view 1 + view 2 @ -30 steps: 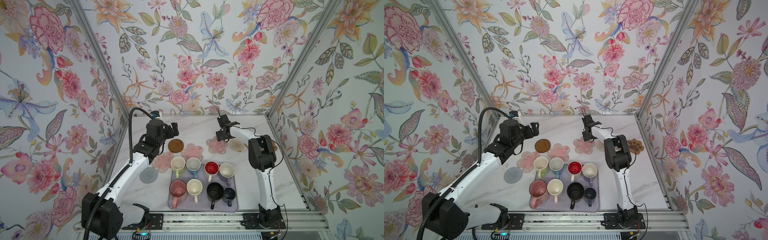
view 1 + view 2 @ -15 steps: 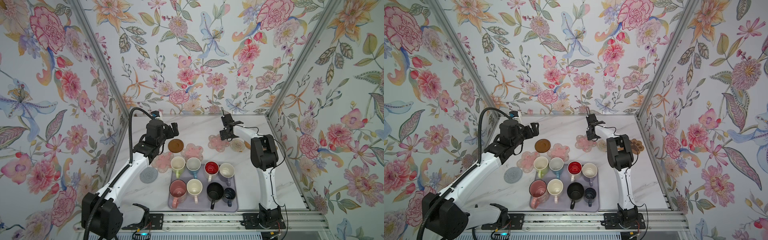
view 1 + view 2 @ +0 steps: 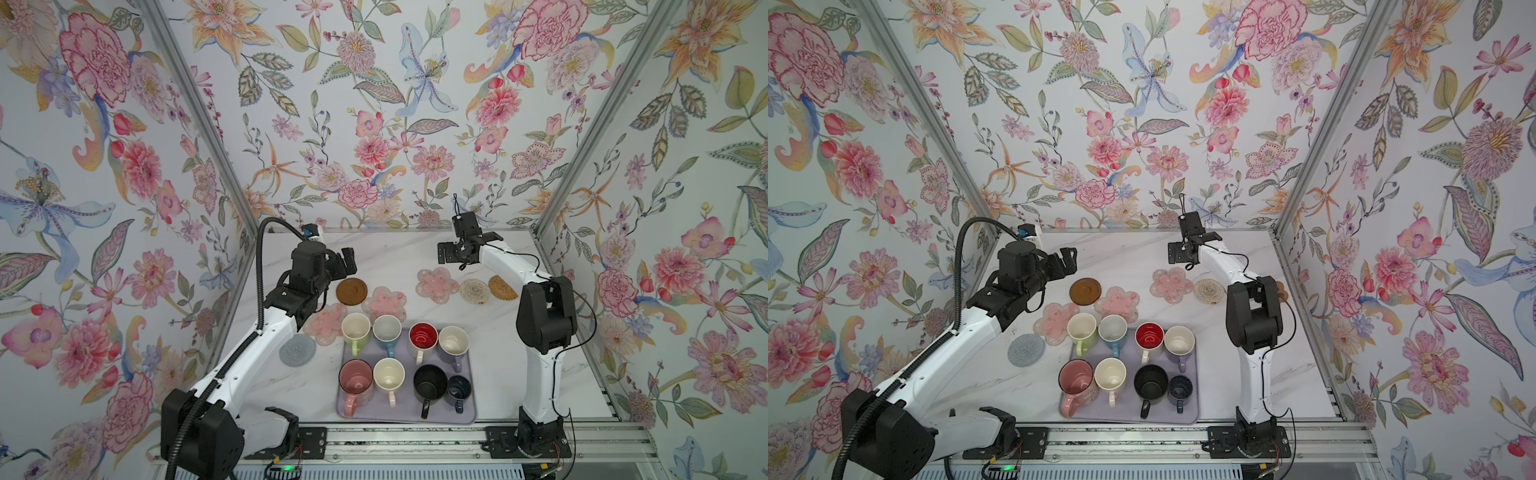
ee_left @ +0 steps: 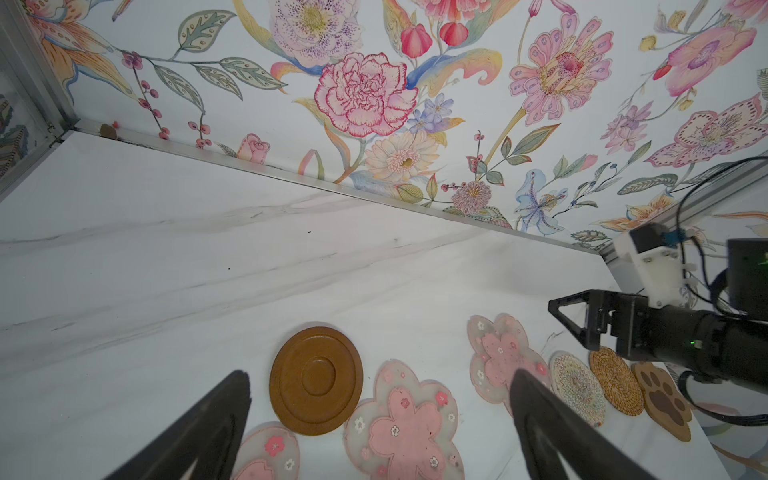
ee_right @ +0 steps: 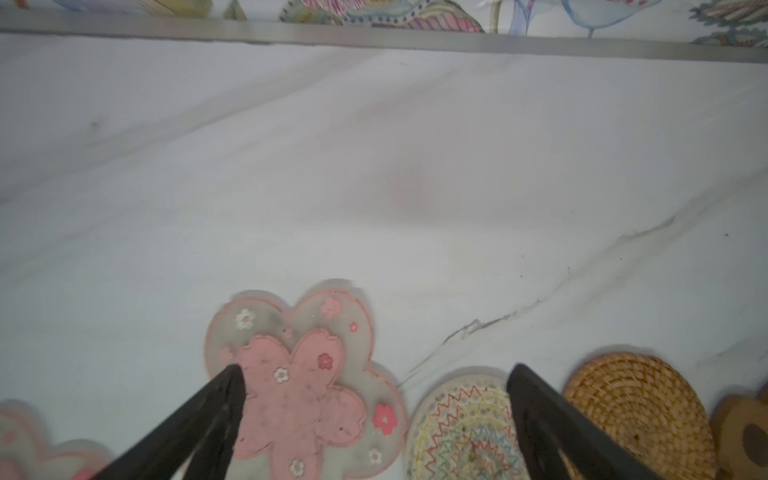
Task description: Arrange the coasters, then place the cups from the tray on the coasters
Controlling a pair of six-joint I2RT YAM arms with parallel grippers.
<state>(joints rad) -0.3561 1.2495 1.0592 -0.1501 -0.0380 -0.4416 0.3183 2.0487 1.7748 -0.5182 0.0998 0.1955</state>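
Eight cups (image 3: pixel 423 336) wait on your tray (image 3: pixel 407 417) since the coasters (image 3: pixel 434 284) sit spread out behind and beside it, so your left claw (image 4: pixel 380 374) and right claw (image 5: pixel 374 370) hover over them, wide open and empty.

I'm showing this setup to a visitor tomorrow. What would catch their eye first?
Loud floral wallpaper covers all three walls around the white marble table. Near the front, eight mugs of different colours stand in two rows on a lavender tray, the red-lined mug standing out. Beyond it lie coasters, among them a pink flower coaster and a brown disc, with the left gripper and right gripper open near them.
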